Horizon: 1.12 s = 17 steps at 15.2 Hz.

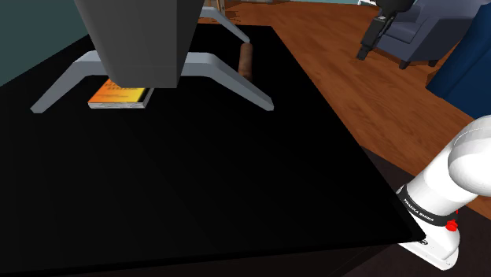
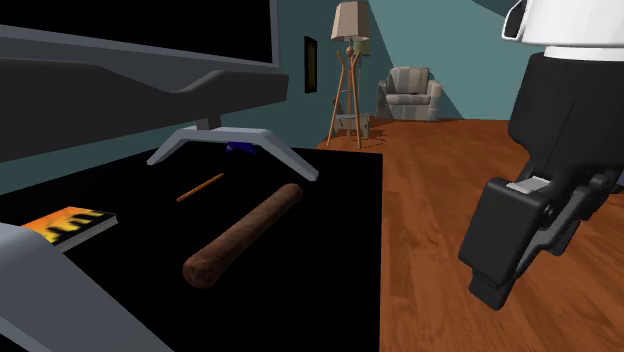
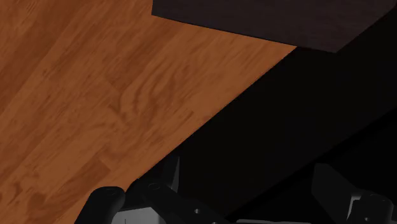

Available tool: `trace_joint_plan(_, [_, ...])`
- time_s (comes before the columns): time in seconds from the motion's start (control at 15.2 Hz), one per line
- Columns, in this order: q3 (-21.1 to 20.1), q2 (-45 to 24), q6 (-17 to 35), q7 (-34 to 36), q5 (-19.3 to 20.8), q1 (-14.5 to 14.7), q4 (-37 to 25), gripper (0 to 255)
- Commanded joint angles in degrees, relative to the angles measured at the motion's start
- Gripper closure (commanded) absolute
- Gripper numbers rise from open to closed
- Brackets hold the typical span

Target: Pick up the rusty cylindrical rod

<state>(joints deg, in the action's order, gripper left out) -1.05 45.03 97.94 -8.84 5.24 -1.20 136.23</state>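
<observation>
**Tool off the desk, rod lying inward of the edge**

The tool (image 2: 497, 275) hangs over the wooden floor (image 2: 450, 180) just off the desk's long edge, fingers apart, holding nothing. The rusty brown rod (image 2: 245, 233) lies inward of that edge on the black desk (image 2: 340, 260), its long axis running roughly along it, near the monitor stand's foot (image 2: 285, 158). Beyond are a grey armchair (image 2: 410, 95) and teal walls.

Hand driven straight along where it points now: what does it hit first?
Most likely the wooden floor, just beside the black table. The hand hangs off the table over the floor, aimed downward; the table edge is close, so not certain.
</observation>
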Motion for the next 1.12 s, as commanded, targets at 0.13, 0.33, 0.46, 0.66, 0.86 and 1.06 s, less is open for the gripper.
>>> trace_joint_plan(0.13, [-2.5, -3.3, 1.2, 5.1, -1.7, -0.3, -1.6, 0])
trace_joint_plan(0.33, [-5.9, -8.8, 2.9, 12.5, -3.8, -0.9, -4.7, 0])
trace_joint_plan(0.46, [-8.1, -12.8, 3.9, 17.4, -4.8, -1.5, -7.2, 0])
trace_joint_plan(0.66, [-11.1, -19.1, 5.1, 24.7, -5.6, -2.3, -11.8, 0])
trace_joint_plan(0.86, [-13.7, -25.8, 5.9, 31.9, -5.7, -3.2, -17.2, 0])
trace_joint_plan(1.06, [-15.8, -32.9, 6.2, 39.1, -5.1, -3.8, -23.4, 0])
